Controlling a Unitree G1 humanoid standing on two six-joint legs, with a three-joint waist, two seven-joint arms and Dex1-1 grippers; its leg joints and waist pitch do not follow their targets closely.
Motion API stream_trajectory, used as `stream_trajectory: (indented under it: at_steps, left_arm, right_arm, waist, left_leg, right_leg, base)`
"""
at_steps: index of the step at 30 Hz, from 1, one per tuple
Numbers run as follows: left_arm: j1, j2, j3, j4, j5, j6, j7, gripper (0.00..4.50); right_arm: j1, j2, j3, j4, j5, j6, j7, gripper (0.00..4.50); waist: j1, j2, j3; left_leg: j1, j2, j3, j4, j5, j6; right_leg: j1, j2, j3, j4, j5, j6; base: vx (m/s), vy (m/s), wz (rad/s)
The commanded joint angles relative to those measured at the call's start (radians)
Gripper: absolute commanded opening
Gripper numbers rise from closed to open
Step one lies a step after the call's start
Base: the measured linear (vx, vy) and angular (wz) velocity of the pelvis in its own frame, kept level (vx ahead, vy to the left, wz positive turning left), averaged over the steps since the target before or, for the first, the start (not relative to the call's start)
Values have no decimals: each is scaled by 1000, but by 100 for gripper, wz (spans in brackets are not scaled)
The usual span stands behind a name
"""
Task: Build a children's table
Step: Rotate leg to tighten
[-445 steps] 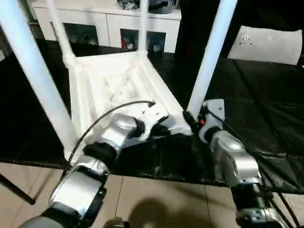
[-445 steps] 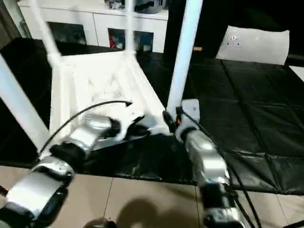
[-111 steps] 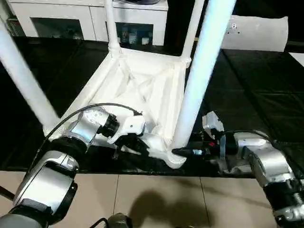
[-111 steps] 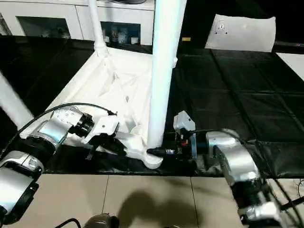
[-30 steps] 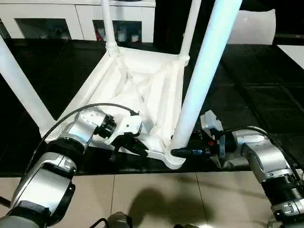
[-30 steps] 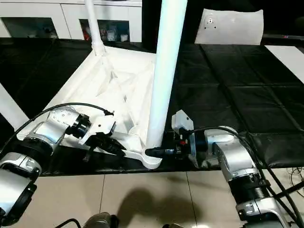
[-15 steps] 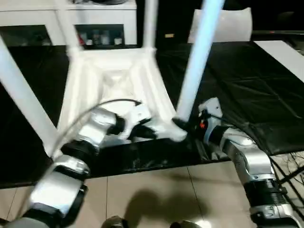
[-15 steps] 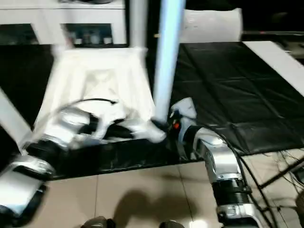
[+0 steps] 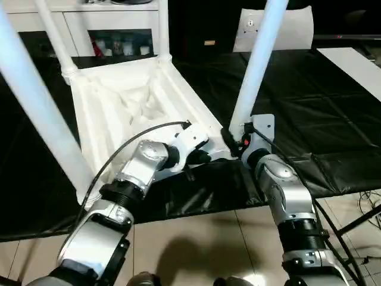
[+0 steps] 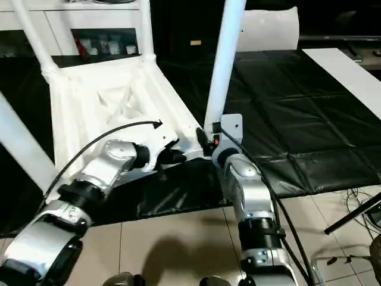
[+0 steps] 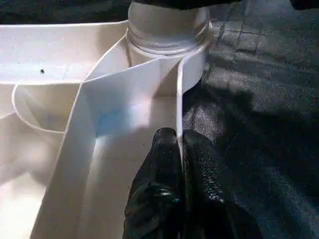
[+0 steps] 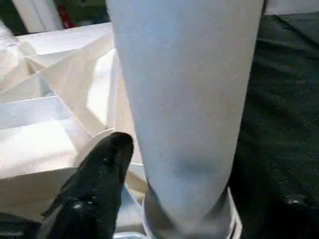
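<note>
Upturned white tabletop [image 9: 128,104] lies ribbed side up on black mat [image 9: 309,113]; four white legs stand in corner sockets. Step in hand, by judgement: seating last leg, near-right leg [image 9: 257,62], into its socket [image 11: 167,37]. Left gripper [image 11: 180,149] pinched tight on thin rim wall beside that socket, steadying top. Right gripper [image 9: 233,142] at base of near-right leg, one black finger [image 12: 99,174] beside tube; fingers are opening. Next move likely needs firm twist or downward push on leg, rim held fast.
</note>
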Motion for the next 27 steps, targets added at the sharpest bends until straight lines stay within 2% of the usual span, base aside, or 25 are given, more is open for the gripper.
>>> stream_trajectory:
  at_steps: [1, 3, 7, 11, 15, 16, 17, 22, 27]
  left_arm:
    - [-4, -8, -16, -46, -29, -72, -56, 0]
    - [2, 22, -19, -42, -34, -98, -107, 0]
    - [13, 90, -35, -40, -52, -163, -237, 0]
    - [13, 141, -61, -31, -59, -217, -361, 0]
    - [-3, 165, -58, -4, -74, -254, -447, 0]
    - [-13, 173, -59, 9, -79, -262, -477, 0]
    - [-20, 180, -63, 22, -82, -279, -502, 0]
    - [-46, 204, -87, 62, -82, -332, -604, 0]
    - [-59, 217, -107, 83, -67, -371, -666, 0]
  right_arm:
    - [25, 6, 137, -40, 55, -3, 169, 344]
    - [41, -47, 145, -64, 66, -11, 242, 361]
    - [67, -169, 143, -100, 89, -33, 406, 395]
    - [79, -256, 150, -120, 106, -54, 548, 424]
    - [81, -319, 160, -130, 146, -38, 675, 424]
    - [81, -342, 165, -131, 163, -35, 721, 424]
    - [79, -358, 170, -127, 175, -35, 756, 424]
    - [62, -413, 204, -101, 185, -55, 885, 424]
    - [44, -439, 227, -89, 195, -42, 949, 371]
  waist:
    - [6, -8, -77]
    - [6, -7, -80]
    - [8, -5, -81]
    - [13, -2, -79]
    - [33, -1, -80]
    - [38, 0, -80]
    - [44, -3, -82]
    - [59, -4, -84]
    - [67, -6, -86]
  left_leg:
    - [16, 57, -29, -72, -225, 42]
    - [16, 56, -28, -70, -196, 57]
    - [16, 59, -27, -67, -182, 75]
    - [21, 64, -26, -68, -213, 62]
    - [26, 66, -23, -68, -219, 55]
    - [27, 69, -22, -68, -220, 53]
    - [27, 68, -22, -67, -218, 55]
    - [24, 70, -23, -66, -208, 50]
    - [25, 69, -22, -64, -203, 47]
  right_leg:
    - [50, -78, 59, -78, -251, -183]
    - [52, -74, 58, -72, -207, -195]
    - [54, -73, 57, -65, -158, -221]
    - [50, -73, 57, -69, -199, -231]
    - [50, -74, 57, -67, -197, -236]
    - [46, -73, 58, -64, -189, -238]
    - [50, -74, 57, -63, -188, -239]
    - [49, -79, 56, -59, -187, -242]
    - [48, -80, 56, -59, -199, -242]
  base:
    - [0, 0, 0]
    - [0, 0, 0]
    - [0, 0, 0]
    - [0, 0, 0]
    - [0, 0, 0]
    - [0, 0, 0]
    - [0, 0, 0]
    - [0, 0, 0]
    - [0, 0, 0]
